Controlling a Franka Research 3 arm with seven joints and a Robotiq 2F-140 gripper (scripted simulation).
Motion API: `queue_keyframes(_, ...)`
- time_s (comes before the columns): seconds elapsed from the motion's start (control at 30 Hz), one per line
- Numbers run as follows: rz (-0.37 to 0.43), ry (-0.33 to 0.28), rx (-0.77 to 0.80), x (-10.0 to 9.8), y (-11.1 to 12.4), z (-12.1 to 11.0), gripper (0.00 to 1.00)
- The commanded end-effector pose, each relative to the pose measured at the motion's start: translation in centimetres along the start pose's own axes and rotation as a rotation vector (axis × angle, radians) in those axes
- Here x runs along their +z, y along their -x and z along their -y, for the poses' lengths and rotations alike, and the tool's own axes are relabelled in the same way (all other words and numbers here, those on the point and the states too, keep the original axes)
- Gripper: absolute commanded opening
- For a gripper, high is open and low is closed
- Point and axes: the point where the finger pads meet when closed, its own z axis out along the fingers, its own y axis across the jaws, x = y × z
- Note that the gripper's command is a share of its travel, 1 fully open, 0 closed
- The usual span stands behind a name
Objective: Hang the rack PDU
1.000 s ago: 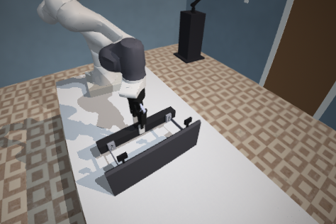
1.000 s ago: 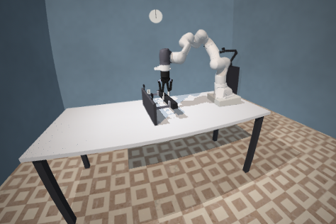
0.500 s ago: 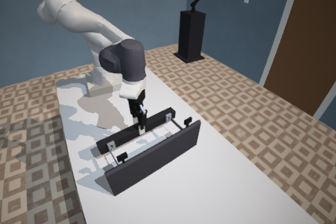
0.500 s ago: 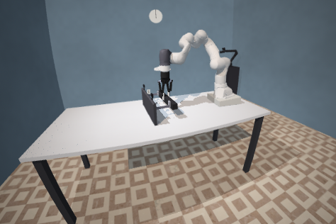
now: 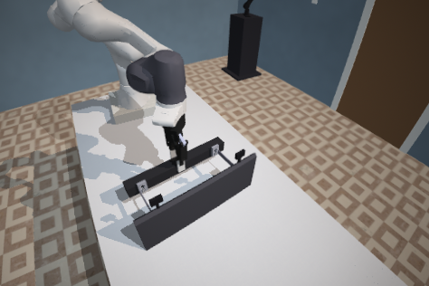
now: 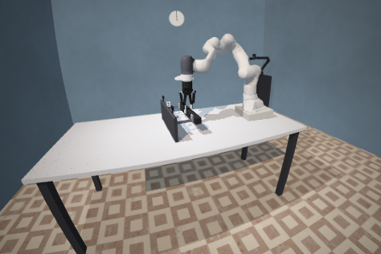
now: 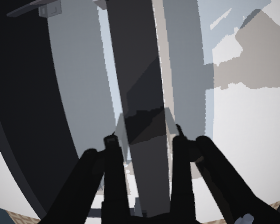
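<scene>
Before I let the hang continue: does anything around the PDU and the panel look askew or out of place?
Nothing stands out. The gripper is shut on the rack PDU near its middle, and the bar runs parallel to the upright back panel. Thin rods link the two at each end. Whether the buttons have seated cannot be seen.

long dark rack pdu (image 5: 174, 166) is held up against the keyhole plates (image 5: 195, 202).
</scene>
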Motion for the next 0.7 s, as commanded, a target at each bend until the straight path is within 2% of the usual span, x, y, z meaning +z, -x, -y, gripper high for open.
queue_keyframes(0.0,0.0,-0.006,0.001,-0.04,0.0,0.21,0.0)
queue_keyframes(0.07,0.0,-0.006,0.001,-0.04,0.0,0.21,0.0)
queue_keyframes(0.1,0.0,-0.006,0.001,-0.04,0.0,0.21,1.0)
queue_keyframes(0.67,0.0,-0.006,0.001,-0.04,0.0,0.21,1.0)
